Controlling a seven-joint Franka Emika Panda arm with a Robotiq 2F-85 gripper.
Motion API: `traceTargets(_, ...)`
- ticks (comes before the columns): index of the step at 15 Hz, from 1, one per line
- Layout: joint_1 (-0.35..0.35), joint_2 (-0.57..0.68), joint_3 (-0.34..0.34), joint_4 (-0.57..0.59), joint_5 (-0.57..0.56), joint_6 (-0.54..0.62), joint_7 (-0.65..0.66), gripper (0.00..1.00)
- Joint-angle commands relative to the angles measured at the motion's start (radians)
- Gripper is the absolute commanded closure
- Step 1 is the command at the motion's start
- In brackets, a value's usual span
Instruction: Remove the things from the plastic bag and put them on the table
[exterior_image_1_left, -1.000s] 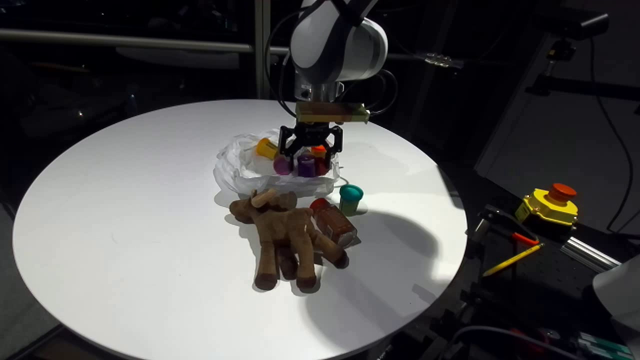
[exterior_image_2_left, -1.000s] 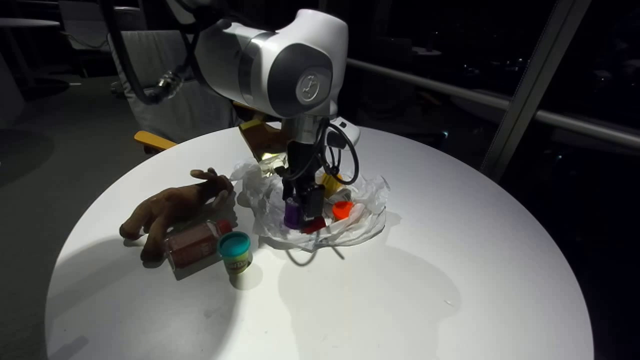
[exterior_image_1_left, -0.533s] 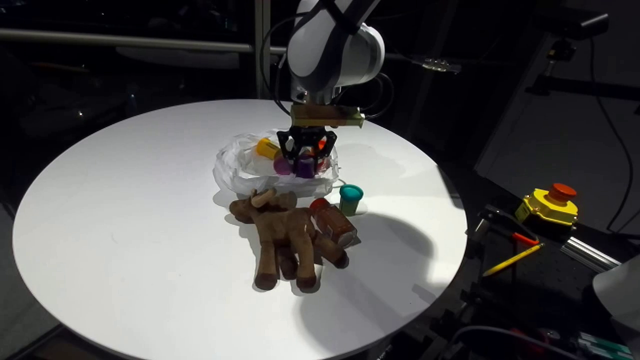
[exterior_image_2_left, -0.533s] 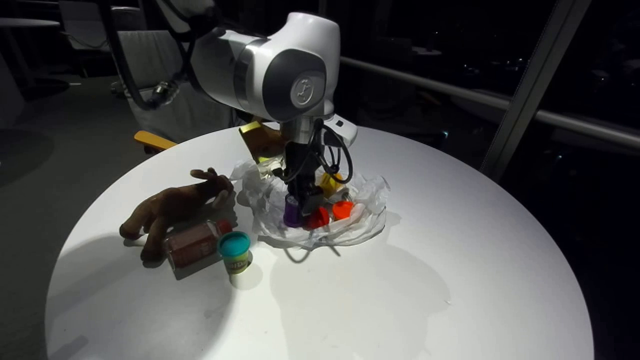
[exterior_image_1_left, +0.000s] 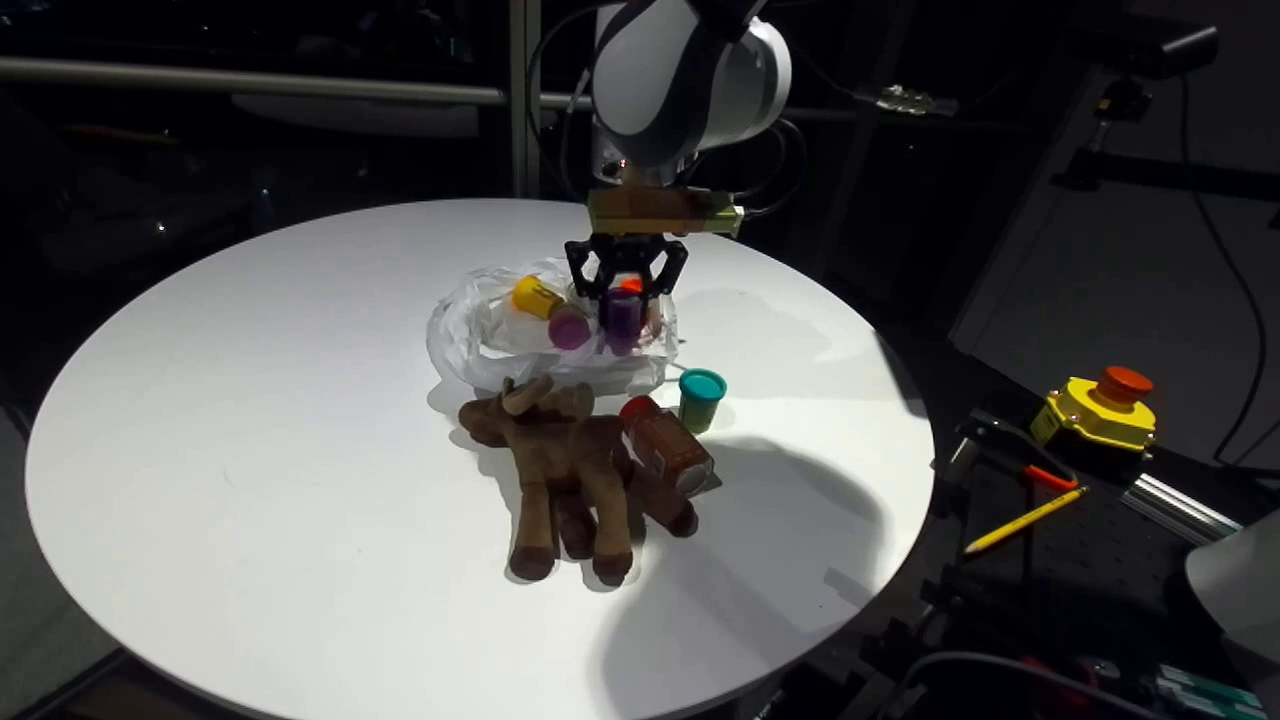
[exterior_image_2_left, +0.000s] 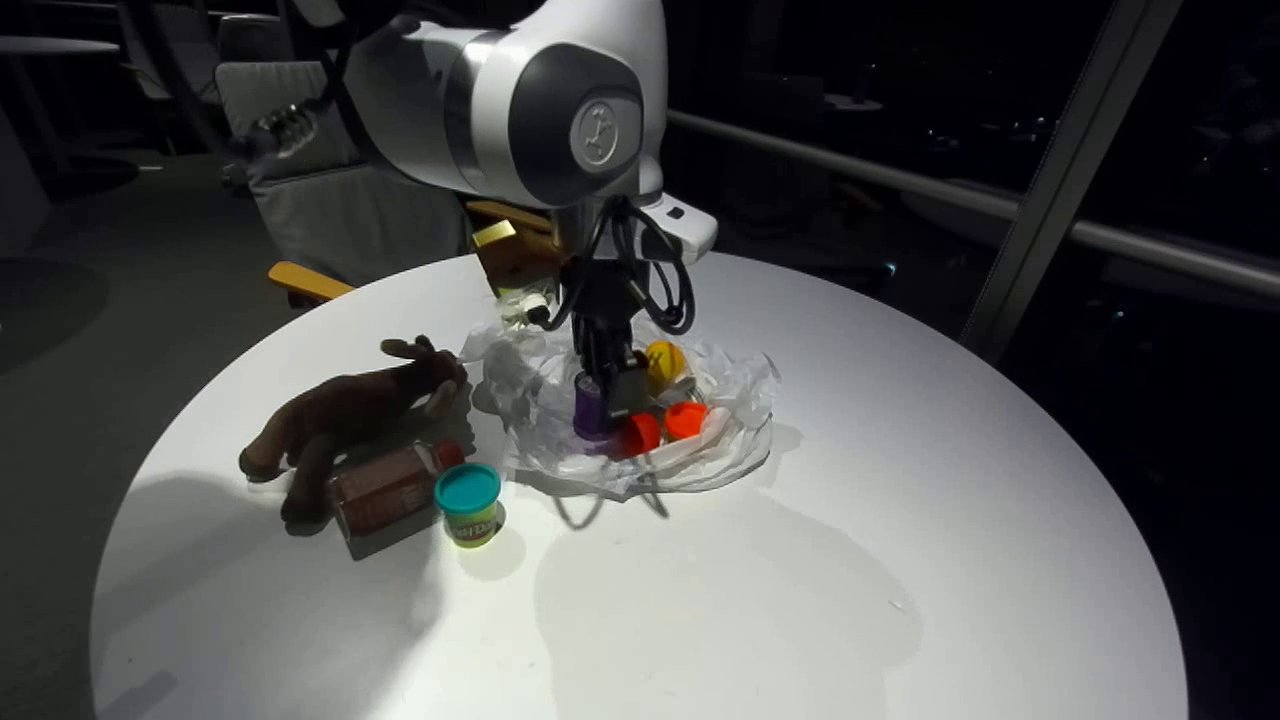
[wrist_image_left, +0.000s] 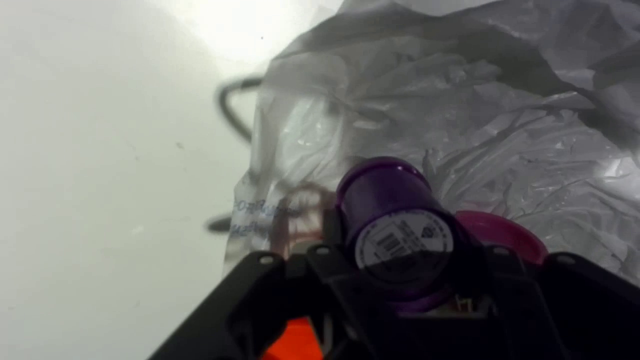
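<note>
A white robot arm (exterior_image_2_left: 540, 110) is hanging over a thin, crumpled, whitish plastic bag (exterior_image_1_left: 462, 345), which is lying spread open on a round white surface (exterior_image_1_left: 250, 470). We are seeing its black fingers (exterior_image_2_left: 627, 388) gripping a purple tub (wrist_image_left: 392, 205), one pressing on each side, with a round barcode label (wrist_image_left: 400, 245) facing us in the wrist view. The purple tub is sitting inside the bag's outline, looking roughly upright; whether its lower end is touching the plastic, we are not managing to tell. Around it in the bag we are finding a yellow tub (exterior_image_1_left: 536, 297) lying tilted, a pink-lidded tub (exterior_image_1_left: 569, 328), a red lid (exterior_image_2_left: 640, 434) and an orange lid (exterior_image_2_left: 686, 420). Outside the bag, a brown plush reindeer (exterior_image_1_left: 570, 455) is lying on its side on the surface, its head resting near the bag. A red-capped bottle (exterior_image_1_left: 668, 450) with reddish-brown contents is lying just beside the reindeer's hind end, and a teal-lidded tub (exterior_image_1_left: 702, 400) is standing upright near the bottle's cap.
</note>
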Motion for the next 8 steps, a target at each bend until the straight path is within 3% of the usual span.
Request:
traceTargets(1, 0.026, -0.191, -0.039, -0.195, -0.063, 0.030, 0.068, 0.76)
traceTargets(5, -0.025, -0.298, -0.040, -0.340, -0.107, 0.051, 0.067, 0.76)
traceTargets(8, -0.077, -0.258, -0.017, -0.369, -0.085, 0.113, 0.040, 0.77)
